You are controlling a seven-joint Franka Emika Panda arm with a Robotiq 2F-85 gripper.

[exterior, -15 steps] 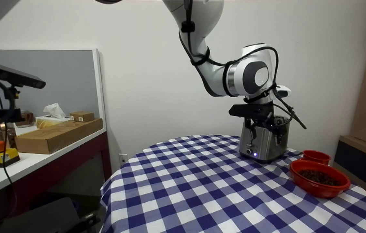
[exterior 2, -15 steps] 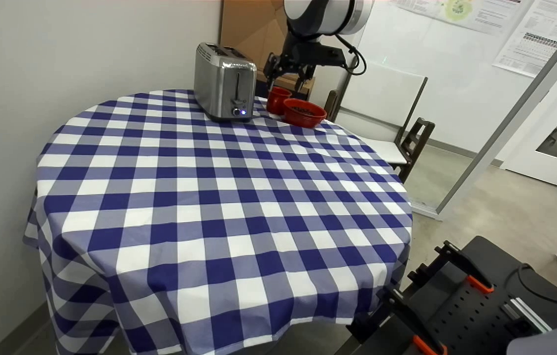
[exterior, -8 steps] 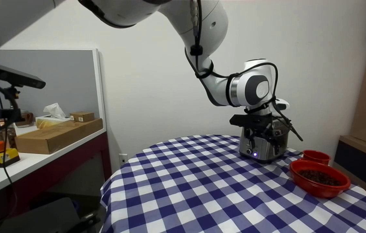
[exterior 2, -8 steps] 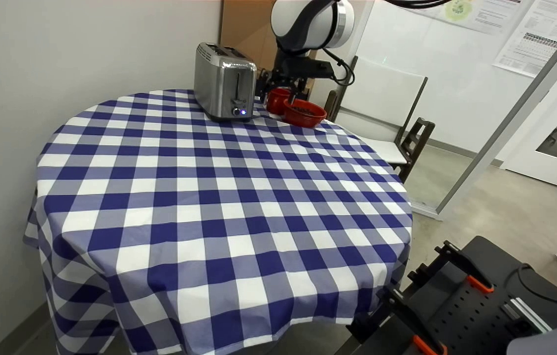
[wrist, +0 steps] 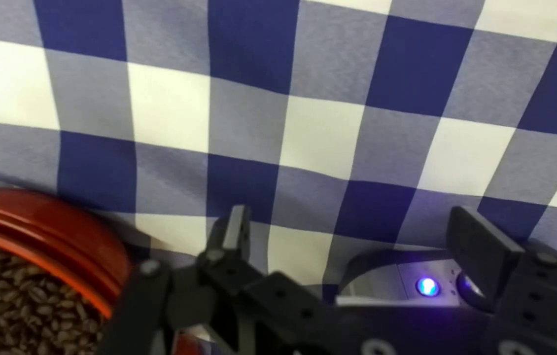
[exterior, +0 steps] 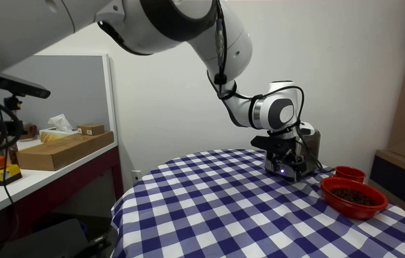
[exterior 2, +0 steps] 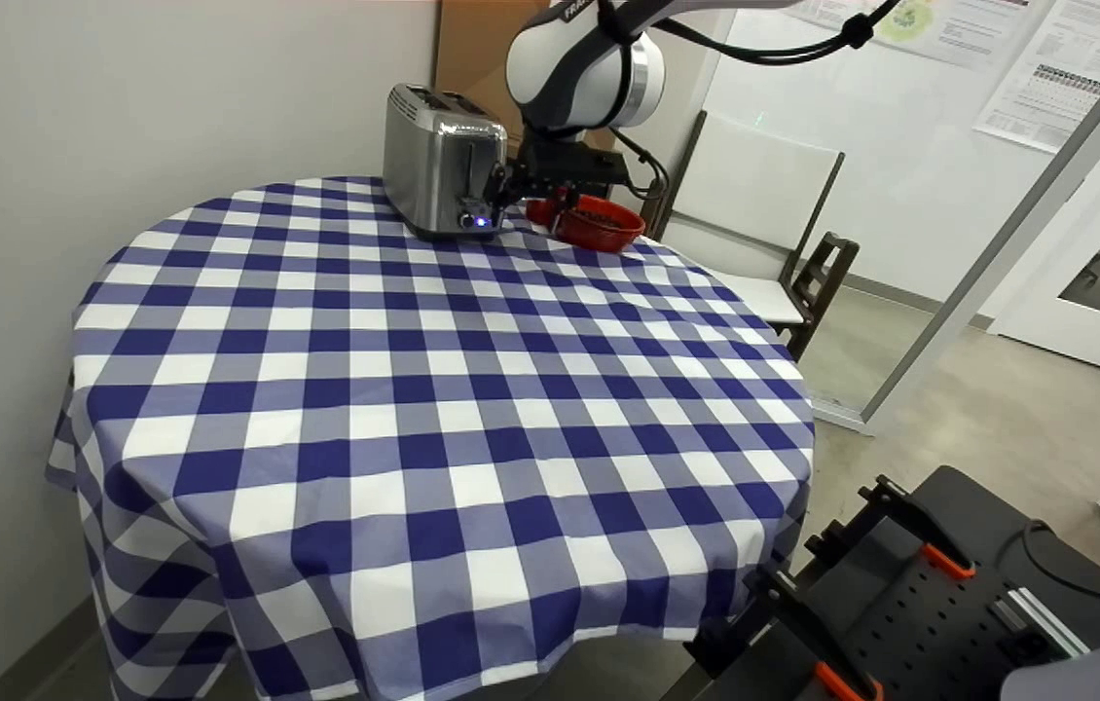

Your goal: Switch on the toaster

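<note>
The shiny silver toaster (exterior 2: 443, 166) stands upright on the checked cloth; it also shows behind my arm in an exterior view (exterior: 313, 147). A small blue-white light (exterior 2: 481, 222) glows low on its front, and shows in the wrist view (wrist: 427, 286). A round knob (exterior 2: 466, 220) sits beside the light, partly covered by a finger in the wrist view. My gripper (wrist: 350, 217) is open and empty, low at the toaster's front. One finger (wrist: 480, 251) is over the knob; the other is out over the cloth. Whether the finger touches the toaster, I cannot tell.
A red bowl of dark beans (exterior: 355, 200) stands beside the toaster, close to my gripper's far finger in the wrist view (wrist: 61, 236). A red cup (exterior: 350, 173) stands behind the bowl. A wall (exterior: 174, 107) is behind the round table.
My arm has come down, with the gripper lowering in front of the toaster and nearing its knob and light. The toaster, bowl and cup have not moved. The light was lit throughout.
</note>
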